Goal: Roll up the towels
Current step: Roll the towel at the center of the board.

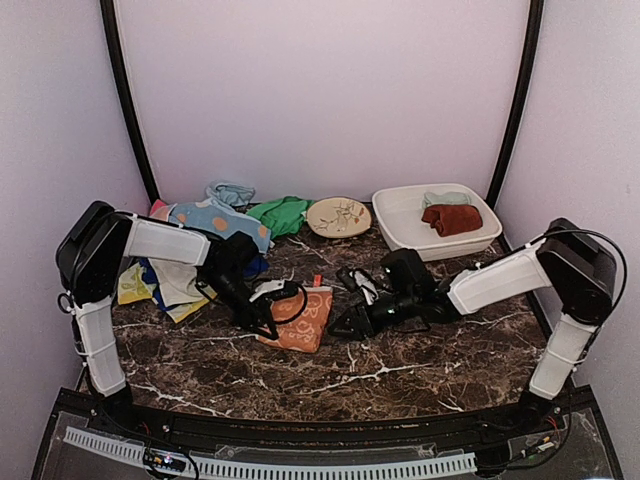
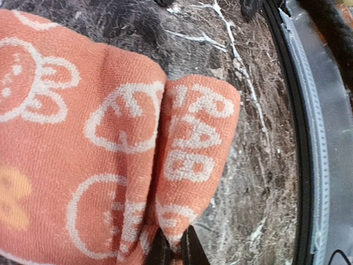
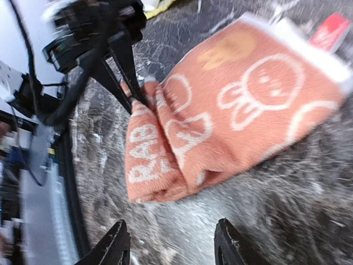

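The orange towel [image 1: 303,318] lay in the middle of the table [image 1: 400,372], its near edge folded into a roll running left to right; the left gripper [image 2: 175,249] pinched that roll's left end, while the right gripper [image 3: 174,248] stood open just beside its right end, clear of the cloth.

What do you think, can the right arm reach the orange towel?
Probably yes. The right gripper is open right beside the orange towel, with only bare table between them. The left gripper pinches the towel's folded end, not blocking.
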